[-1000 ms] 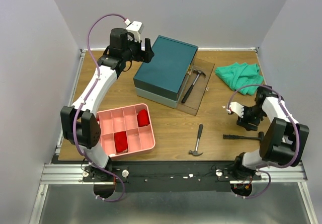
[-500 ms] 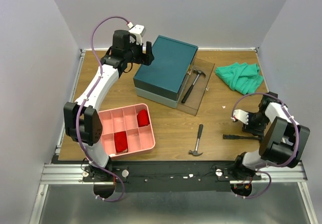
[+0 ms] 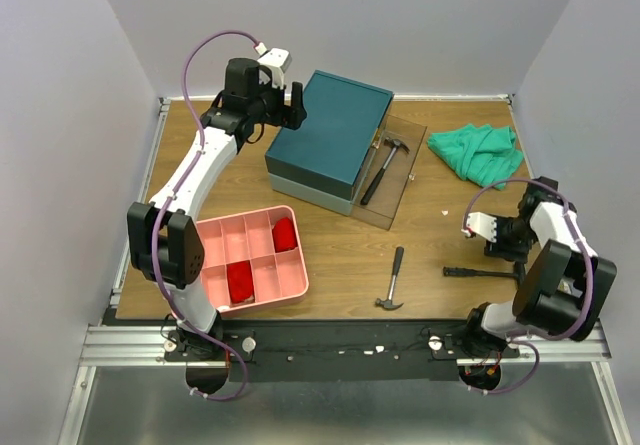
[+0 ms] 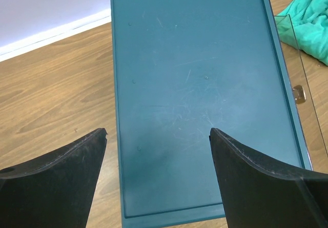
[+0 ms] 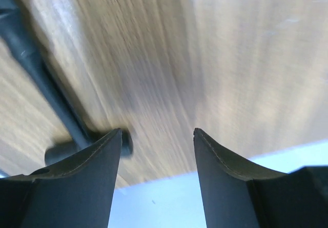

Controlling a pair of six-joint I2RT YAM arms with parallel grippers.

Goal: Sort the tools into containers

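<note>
The dark teal box (image 3: pixel 330 140) stands at the back; its lower clear drawer (image 3: pixel 403 190) is pulled out to the right with a black-handled hammer (image 3: pixel 384 165) lying in it. A second hammer (image 3: pixel 393 280) lies on the wood in front. The black T-shaped tool (image 3: pixel 483 271) lies at the right and also shows in the right wrist view (image 5: pixel 38 77). My left gripper (image 3: pixel 291 105) is open and empty over the box's left end, and the box top (image 4: pixel 195 84) shows between its jaws (image 4: pixel 158 136). My right gripper (image 3: pixel 511 253) is open and empty just above the T-shaped tool (image 5: pixel 158 133).
A pink divided tray (image 3: pixel 262 283) holding red pieces (image 3: pixel 285 233) sits at the front left. A green cloth (image 3: pixel 478 152) lies at the back right and also shows in the left wrist view (image 4: pixel 312 18). The drawer's orange handle (image 4: pixel 299 92) shows there too. The right wall is close to my right arm.
My right arm has swung to the right, toward the wall, staying by the T-shaped tool. My left gripper stayed over the box's left end. No tool has moved.
</note>
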